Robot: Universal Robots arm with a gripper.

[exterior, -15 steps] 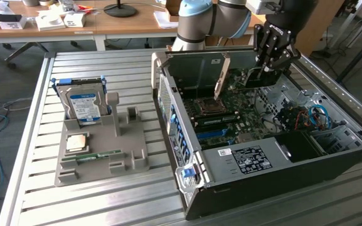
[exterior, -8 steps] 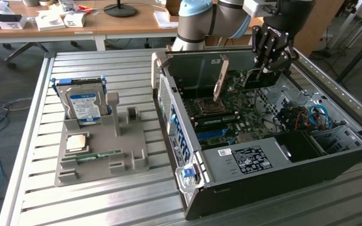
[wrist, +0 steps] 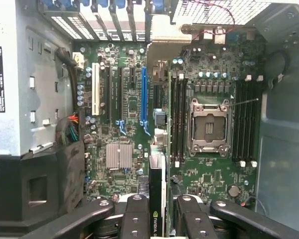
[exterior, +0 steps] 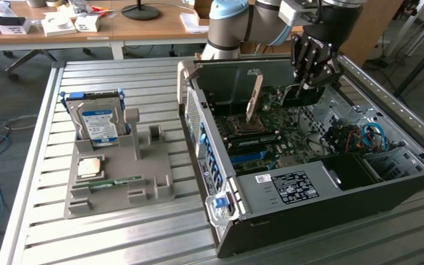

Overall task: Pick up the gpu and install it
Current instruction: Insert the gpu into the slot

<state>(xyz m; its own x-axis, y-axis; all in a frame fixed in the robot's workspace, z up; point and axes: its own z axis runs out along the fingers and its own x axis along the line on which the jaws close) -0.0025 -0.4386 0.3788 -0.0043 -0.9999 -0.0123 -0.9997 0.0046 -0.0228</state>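
Observation:
The gpu [wrist: 157, 199] runs edge-on between my fingers [wrist: 134, 216] as a thin dark card with a green logo sticker. It reaches out over the green motherboard [wrist: 119, 104], between the blue slot [wrist: 143, 94] and the memory slots. In the exterior view my gripper [exterior: 306, 85] hangs above the open computer case [exterior: 344, 193], shut on the card. The gpu's tan upright end [exterior: 255, 99] stands to the exterior view's left of the fingers, near the case's rear wall. Whether the card's lower edge touches a slot is hidden.
A grey holder [exterior: 149, 165] on the slatted table carries the silver hard drive [exterior: 97, 121], a square chip [exterior: 90, 165] and a slim green memory stick [exterior: 109, 183]. The case walls, the power supply [exterior: 293, 185], cables [exterior: 370, 135] and the open processor socket [wrist: 208, 127] lie below the gripper.

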